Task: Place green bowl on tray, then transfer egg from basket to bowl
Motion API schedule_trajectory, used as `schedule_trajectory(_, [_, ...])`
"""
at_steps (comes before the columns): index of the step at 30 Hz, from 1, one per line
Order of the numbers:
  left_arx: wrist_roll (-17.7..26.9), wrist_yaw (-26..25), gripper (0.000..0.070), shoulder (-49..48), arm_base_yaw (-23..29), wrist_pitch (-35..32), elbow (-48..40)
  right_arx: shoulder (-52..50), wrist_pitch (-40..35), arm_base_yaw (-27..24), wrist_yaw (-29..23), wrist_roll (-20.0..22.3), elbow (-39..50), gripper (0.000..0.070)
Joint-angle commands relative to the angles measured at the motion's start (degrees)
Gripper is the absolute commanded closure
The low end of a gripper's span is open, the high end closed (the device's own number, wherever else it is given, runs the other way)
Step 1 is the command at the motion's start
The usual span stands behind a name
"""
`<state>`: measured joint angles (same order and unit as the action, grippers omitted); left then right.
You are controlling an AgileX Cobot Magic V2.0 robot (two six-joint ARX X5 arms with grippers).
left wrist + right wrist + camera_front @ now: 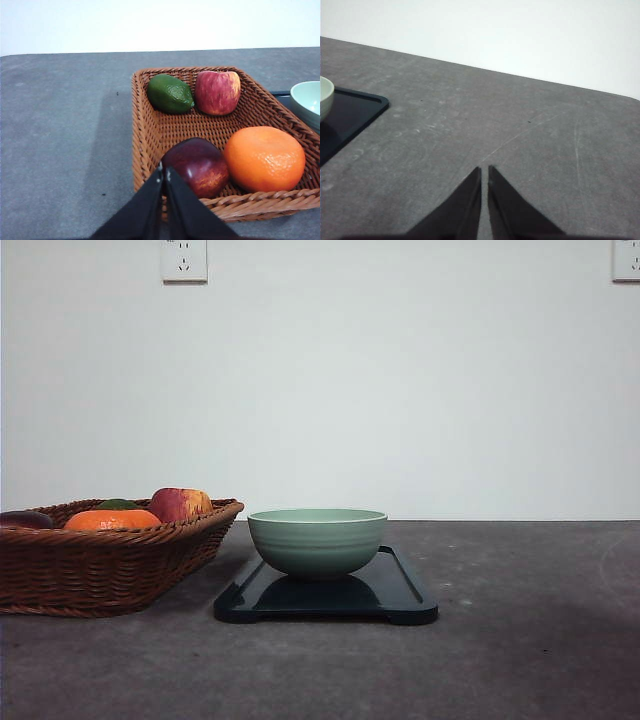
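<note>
The worktop (520,640) fills the lower half of the front view. My basket (110,560) sits at lower left, holding an orange (264,158), a dark apple (197,166), a red apple (217,92) and a lime (170,93); I see no egg among them. The tray (405,595) lies at centre, just beside the basket, with the bowl (317,540) already on it. So the first step looks done and the egg transfer is next. My left gripper (163,175) and right gripper (484,172) are both pressed together and empty; the left must spread and find the egg.
</note>
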<state>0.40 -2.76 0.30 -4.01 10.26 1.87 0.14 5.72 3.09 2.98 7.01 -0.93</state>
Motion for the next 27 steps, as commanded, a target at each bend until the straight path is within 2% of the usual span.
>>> schedule_trajectory(1, [0.02,0.07,0.0700,-0.09,0.02,0.44,-1.07,0.07,-0.57,0.11,-0.04,-0.96,0.24,0.0685])
schedule_trajectory(27, [0.02,0.07,0.0700,-0.09,0.04,0.44,-1.07,0.07,-0.57,0.11,-0.04,-0.96,0.24,0.0685])
